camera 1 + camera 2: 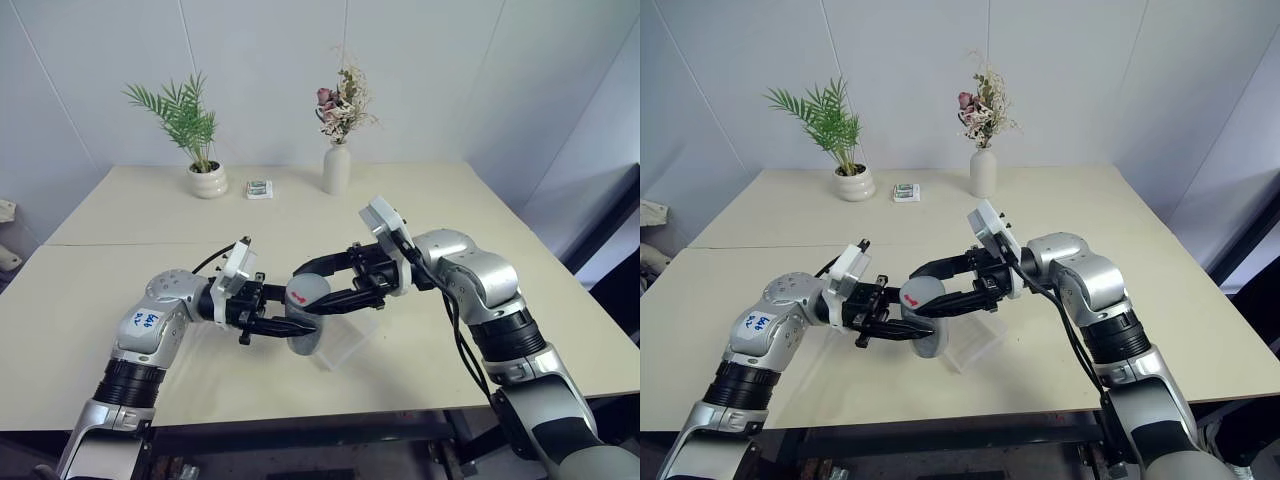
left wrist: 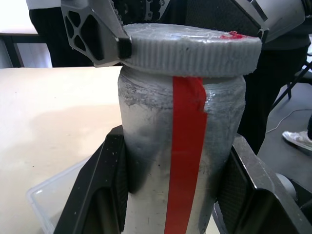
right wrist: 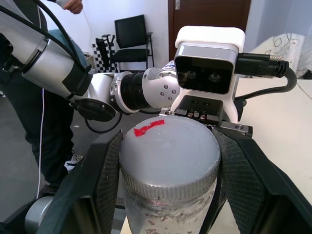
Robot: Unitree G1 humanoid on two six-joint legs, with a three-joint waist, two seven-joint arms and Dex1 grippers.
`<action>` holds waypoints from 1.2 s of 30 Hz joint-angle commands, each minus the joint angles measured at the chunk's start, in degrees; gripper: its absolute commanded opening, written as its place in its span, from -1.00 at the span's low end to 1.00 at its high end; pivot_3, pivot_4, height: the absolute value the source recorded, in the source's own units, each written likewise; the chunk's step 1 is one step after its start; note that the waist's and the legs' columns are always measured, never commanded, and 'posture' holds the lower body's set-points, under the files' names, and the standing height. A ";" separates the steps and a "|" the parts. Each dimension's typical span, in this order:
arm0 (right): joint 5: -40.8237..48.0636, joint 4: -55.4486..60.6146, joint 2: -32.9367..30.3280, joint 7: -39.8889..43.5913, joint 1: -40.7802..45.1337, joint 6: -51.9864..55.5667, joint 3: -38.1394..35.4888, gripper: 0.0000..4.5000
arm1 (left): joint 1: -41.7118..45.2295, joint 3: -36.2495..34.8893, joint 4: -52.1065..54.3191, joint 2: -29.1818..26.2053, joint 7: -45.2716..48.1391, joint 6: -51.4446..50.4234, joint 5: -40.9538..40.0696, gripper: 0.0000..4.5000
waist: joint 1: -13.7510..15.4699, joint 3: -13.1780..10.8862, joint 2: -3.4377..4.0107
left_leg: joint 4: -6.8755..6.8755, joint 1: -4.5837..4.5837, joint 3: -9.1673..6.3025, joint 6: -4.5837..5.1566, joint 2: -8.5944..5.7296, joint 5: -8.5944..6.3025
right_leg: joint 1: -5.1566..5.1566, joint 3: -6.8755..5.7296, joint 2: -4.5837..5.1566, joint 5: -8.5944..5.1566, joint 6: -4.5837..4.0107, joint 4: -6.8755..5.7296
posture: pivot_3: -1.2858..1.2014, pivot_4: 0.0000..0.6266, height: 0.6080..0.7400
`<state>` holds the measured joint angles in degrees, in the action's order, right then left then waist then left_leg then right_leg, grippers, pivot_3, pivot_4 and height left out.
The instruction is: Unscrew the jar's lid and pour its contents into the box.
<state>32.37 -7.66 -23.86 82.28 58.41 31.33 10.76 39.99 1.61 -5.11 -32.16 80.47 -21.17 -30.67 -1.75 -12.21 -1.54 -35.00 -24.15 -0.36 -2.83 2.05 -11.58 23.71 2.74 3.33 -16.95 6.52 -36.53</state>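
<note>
Jar: the jar (image 2: 180,161) is held up above the table (image 1: 120,215), near its front edge and over the box; it stands upright between the two grippers, with a strip of red tape running down its cloudy side.
Lid: the grey ribbed lid (image 3: 168,153) sits on top of the jar, screwed on, with a small red mark on its flat face.
Left gripper: the left gripper (image 1: 290,327) reaches in from the robot's left, pointing level toward the right; its two black fingers (image 2: 97,195) are clamped on the jar's body, one on each side, below the lid.
Right gripper: the right gripper (image 1: 318,284) reaches in from the robot's right, pointing level toward the left; its fingers (image 3: 105,180) are closed on the lid, one pressed against each side of the ribbed rim.
Box: the clear plastic box (image 1: 352,338) lies on the table just under and slightly behind the raised jar; a corner of it shows below the jar in the left wrist view.
Contents: cannot tell through the frosted wall of the jar.
Back of table: a potted palm (image 1: 190,125) stands at the far left, a small patterned packet (image 1: 260,189) beside it, and a white vase (image 1: 336,168) with dried flowers further right, all well apart from the jar.
Person: a person's dark trousers (image 3: 29,141) show beyond the table in the right wrist view.
</note>
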 commanded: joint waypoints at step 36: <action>-3.92 12.49 5.19 -25.24 -5.05 4.02 -0.72 0.98 | -0.91 -1.93 -2.29 4.62 -10.04 7.53 2.61 -0.13 | 0.03 0.00 0.00 | -0.04 0.01 0.00 0.00 0.00 0.00 | 0.02 0.03 0.01 0.00 -0.01 -0.12 | 0.03 -0.52 1.00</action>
<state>29.02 4.10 -18.70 57.66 52.91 36.26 9.96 38.06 0.05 -9.65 -27.55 70.68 -14.15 -27.76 -1.72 -12.21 -1.53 -35.04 -24.14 -0.36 -2.83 2.04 -11.58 23.73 2.77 3.35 -16.95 6.50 -36.66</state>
